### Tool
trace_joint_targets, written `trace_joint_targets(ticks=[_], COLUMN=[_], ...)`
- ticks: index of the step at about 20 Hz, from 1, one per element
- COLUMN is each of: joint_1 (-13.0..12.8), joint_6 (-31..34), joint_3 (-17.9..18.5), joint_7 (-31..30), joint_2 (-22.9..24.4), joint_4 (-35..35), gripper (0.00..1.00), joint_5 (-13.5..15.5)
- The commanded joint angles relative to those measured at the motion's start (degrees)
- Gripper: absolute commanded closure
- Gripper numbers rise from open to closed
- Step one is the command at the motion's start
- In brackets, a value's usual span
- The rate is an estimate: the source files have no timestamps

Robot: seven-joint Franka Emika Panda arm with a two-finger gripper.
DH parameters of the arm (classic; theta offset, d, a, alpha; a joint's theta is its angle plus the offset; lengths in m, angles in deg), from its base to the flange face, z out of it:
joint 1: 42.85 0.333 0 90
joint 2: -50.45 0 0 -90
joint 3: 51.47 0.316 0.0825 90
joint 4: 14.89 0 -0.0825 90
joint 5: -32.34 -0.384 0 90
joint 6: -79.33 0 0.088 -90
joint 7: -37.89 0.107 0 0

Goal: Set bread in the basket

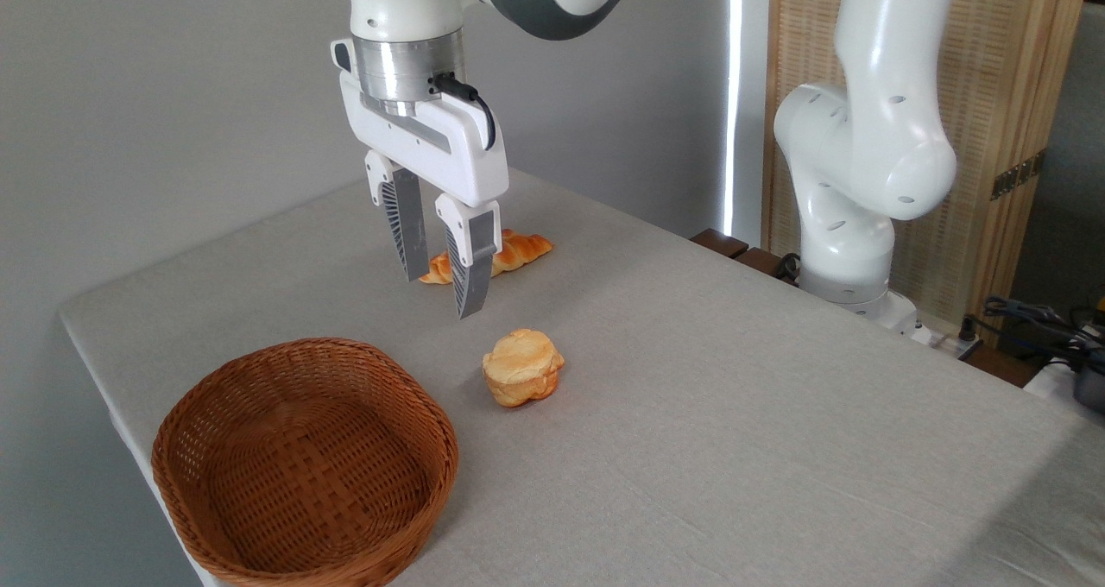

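The gripper (442, 298) hangs above the table with its two ribbed fingers (406, 233) pointing straight down and spread apart, nothing between them. It is raised clear of the cloth, and its jaws stand in front of the croissant (518, 249), hiding the middle of it from this camera; whether the fingers are directly over the croissant or a little nearer than it, I cannot tell from this single view. The open, downward stance suits a top grasp, so this looks like the approach before the descent.

The croissant lies flat on the far side of the table, its tapered right end poking out past the right finger and its left end showing between the fingers. It is not yet held and not yet in the basket.

Nearer the camera, a short round bun (522, 367) sits on the grey tablecloth (734, 414), well clear of the gripper. Further out, at the near left corner, the oval wicker basket (186, 423) stands empty, close enough to be a short carry from the croissant. The robot's white base column (863, 164) rises at the far right edge.
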Motion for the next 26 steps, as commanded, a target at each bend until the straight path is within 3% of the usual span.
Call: trace_joint_targets(ticks=[1,7,13,23,26], joint_1=[-0.2,-0.3,-3.2,-16.9,-20.8], joint_6=[0.5,0.6,-0.5,0.4,0.4], joint_3=[0.2,0.0,-0.1,-0.1,-0.1], joint_7=[-0.8,-1.0,-2.6,-2.5,-2.6], joint_2=[-0.9,-1.0,-0.1,0.5,0.1], joint_4=[1.1,0.9,-1.5,-5.3,-6.3], gripper=[0.00,0.00,0.00,0.00,0.00], joint_5=[-0.8,-0.7,0.3,0.3,3.7])
